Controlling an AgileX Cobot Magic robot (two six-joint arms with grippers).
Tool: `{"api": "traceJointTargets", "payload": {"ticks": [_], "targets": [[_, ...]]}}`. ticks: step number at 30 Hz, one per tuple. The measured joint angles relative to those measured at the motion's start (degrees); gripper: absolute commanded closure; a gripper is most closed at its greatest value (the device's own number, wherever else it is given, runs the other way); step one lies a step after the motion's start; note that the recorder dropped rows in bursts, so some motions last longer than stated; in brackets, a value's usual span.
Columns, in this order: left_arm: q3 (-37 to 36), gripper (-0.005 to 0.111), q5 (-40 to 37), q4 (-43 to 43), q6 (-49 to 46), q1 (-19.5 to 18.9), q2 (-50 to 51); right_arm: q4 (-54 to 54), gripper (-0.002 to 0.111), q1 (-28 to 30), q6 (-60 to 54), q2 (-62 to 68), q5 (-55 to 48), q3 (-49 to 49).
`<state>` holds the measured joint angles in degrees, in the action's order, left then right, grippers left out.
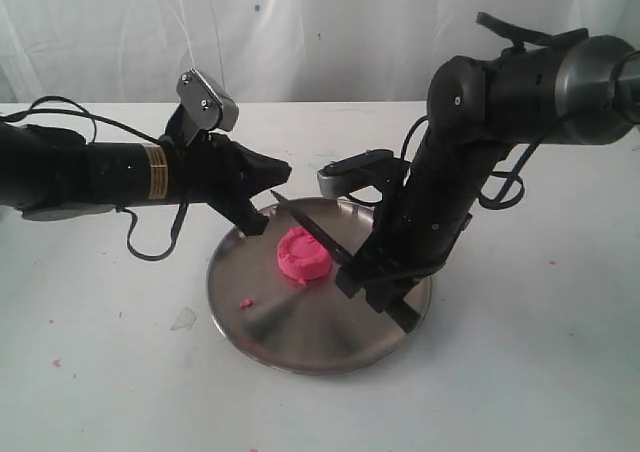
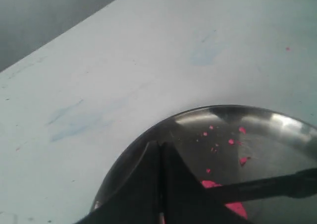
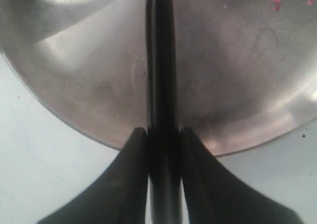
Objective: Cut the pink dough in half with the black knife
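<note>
The pink dough (image 1: 303, 256) sits as one round puck near the middle of the steel plate (image 1: 300, 347). My right gripper (image 1: 368, 284) is shut on the handle of the black knife (image 1: 310, 229). The blade slants over the dough's right side, with its tip toward the plate's far rim. In the right wrist view the knife (image 3: 161, 60) runs straight out between the fingers of the right gripper (image 3: 163, 132) over the plate (image 3: 74, 85). My left gripper (image 1: 256, 226) is shut with nothing in it, held mostly sideways above the plate's upper-left rim. In the left wrist view the left gripper (image 2: 161, 147) partly hides the dough (image 2: 235, 207), which the knife (image 2: 270, 184) crosses.
Tiny pink crumbs (image 2: 231, 141) dot the plate (image 2: 277, 119), and one larger crumb (image 1: 245, 303) lies on its left part. More specks are scattered on the white table (image 1: 100, 372). A white curtain hangs behind.
</note>
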<state>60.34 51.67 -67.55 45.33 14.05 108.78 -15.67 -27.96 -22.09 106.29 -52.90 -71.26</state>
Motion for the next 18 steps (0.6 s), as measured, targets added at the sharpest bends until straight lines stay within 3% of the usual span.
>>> {"api": "traceJointTargets", "payload": {"ticks": [6, 18], "targets": [[0.15, 0.107, 2.49, 0.55, -2.10, 0.00, 8.73, 0.32, 0.108, 0.00, 0.09, 0.75, 0.14, -1.18], [0.15, 0.107, 5.40, 3.34, -2.62, 0.00, 9.06, 0.32, 0.108, 0.00, 0.09, 0.75, 0.82, -1.18]]}}
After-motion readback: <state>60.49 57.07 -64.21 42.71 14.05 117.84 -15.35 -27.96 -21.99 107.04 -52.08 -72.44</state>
